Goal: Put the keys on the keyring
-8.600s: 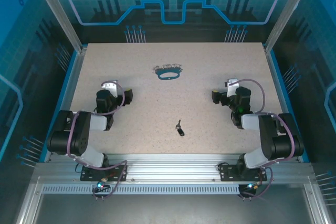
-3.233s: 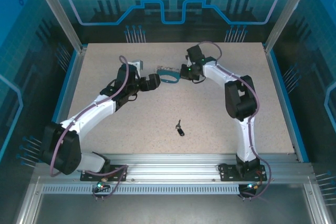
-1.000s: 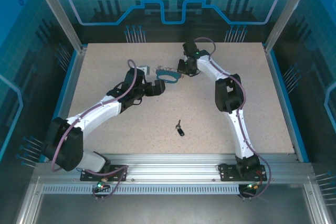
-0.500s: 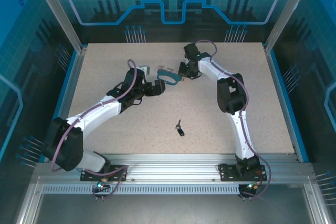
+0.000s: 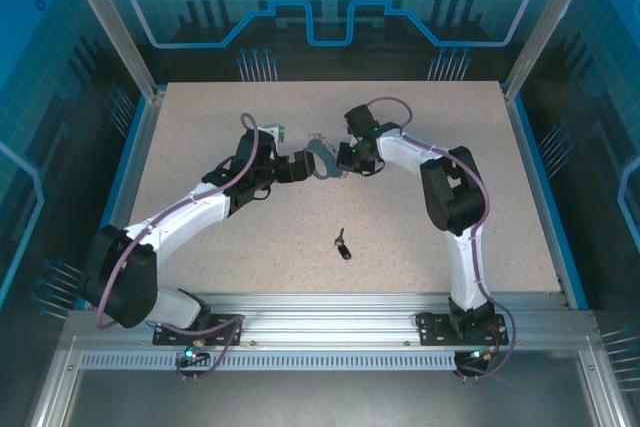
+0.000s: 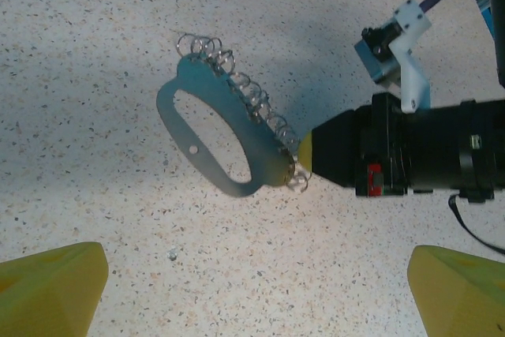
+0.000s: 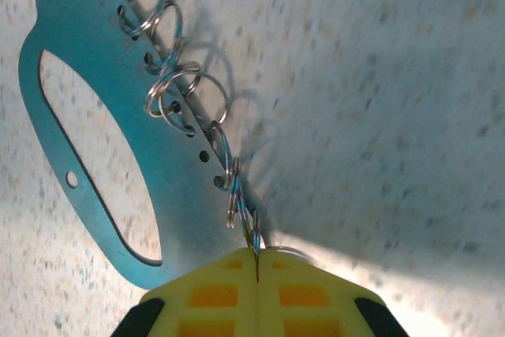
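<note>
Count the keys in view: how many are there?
1. The key lies on the near middle of the table, apart from the keyring, which the right tool pinches at one end. No key hangs on its rings; the pinched end is partly hidden.

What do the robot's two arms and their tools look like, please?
The left arm and right arm have white shells, black joint housings and lilac cables looped alongside. The left tool and right tool have yellow finger pads; the right tool's black body bears a small red marking.
</note>
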